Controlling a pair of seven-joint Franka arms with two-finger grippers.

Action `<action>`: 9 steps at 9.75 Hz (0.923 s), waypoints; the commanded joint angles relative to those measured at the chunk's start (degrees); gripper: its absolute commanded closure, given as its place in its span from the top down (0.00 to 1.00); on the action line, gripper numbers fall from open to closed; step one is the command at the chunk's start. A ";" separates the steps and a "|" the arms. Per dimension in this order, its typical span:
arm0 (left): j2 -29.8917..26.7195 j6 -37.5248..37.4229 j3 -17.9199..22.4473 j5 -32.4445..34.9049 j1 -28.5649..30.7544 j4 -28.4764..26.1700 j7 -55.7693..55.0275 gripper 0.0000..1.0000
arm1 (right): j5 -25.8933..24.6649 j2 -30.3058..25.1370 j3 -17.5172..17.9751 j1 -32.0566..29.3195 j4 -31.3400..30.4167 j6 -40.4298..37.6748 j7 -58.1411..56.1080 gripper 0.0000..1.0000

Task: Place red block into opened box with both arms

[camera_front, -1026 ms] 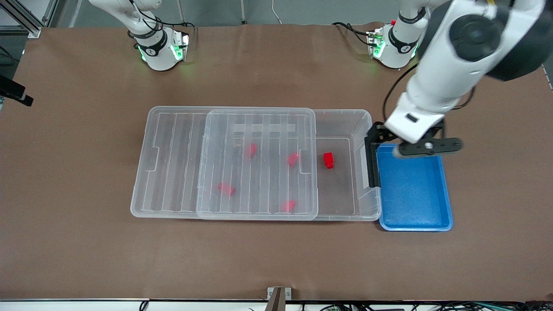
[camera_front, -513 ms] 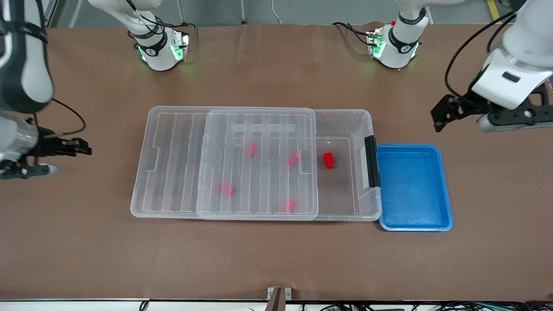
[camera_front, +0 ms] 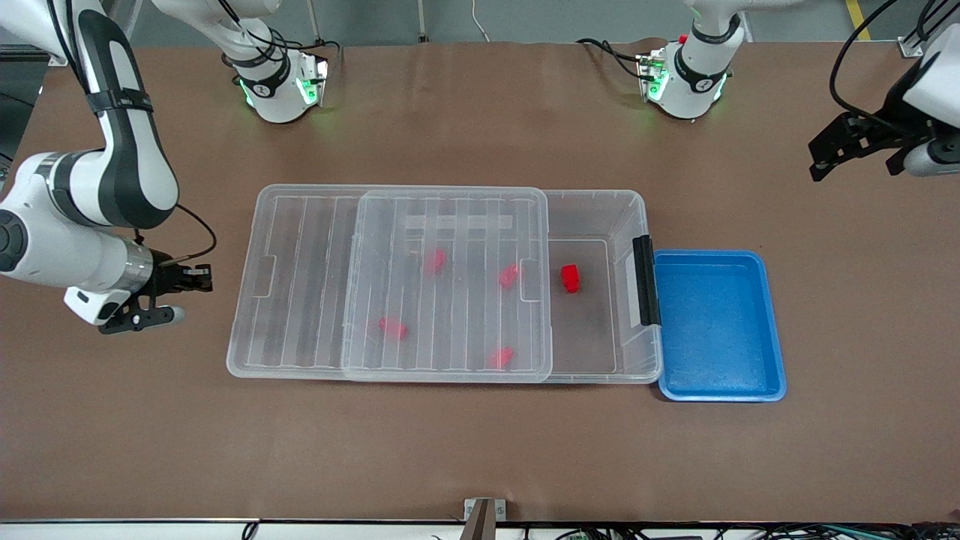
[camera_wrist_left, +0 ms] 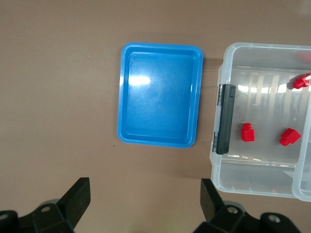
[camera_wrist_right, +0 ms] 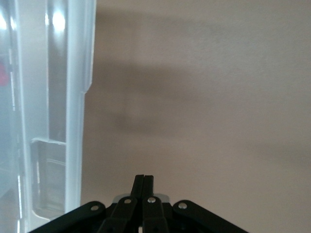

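Observation:
The clear box (camera_front: 634, 225) lies mid-table with its ribbed lid (camera_front: 315, 285) slid toward the right arm's end, leaving the latch end uncovered. One red block (camera_front: 570, 278) lies on the uncovered floor near the black latch (camera_front: 643, 279); several more show through the lid. In the left wrist view the same red block (camera_wrist_left: 248, 132) lies inside the box (camera_wrist_left: 221, 160). My right gripper (camera_front: 201, 279) is shut and empty beside the lid's short edge, its shut fingertips (camera_wrist_right: 144, 180) over bare table. My left gripper (camera_front: 829, 154) hangs open and empty over the table at the left arm's end.
A blue tray (camera_front: 776, 352) sits against the box's latch end and shows in the left wrist view as the tray (camera_wrist_left: 124, 97). The lid's edge (camera_wrist_right: 77, 97) runs along one side of the right wrist view. Brown table surrounds everything.
My left arm has drawn away from the latch toward its own end of the table. The right arm has come in beside the lid and its gripper has shut.

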 commanded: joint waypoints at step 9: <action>-0.11 1.77 -0.83 -0.30 1.07 -3.09 -0.21 1.00 | 8.48 1.03 5.07 0.35 -1.20 0.82 1.58 0.00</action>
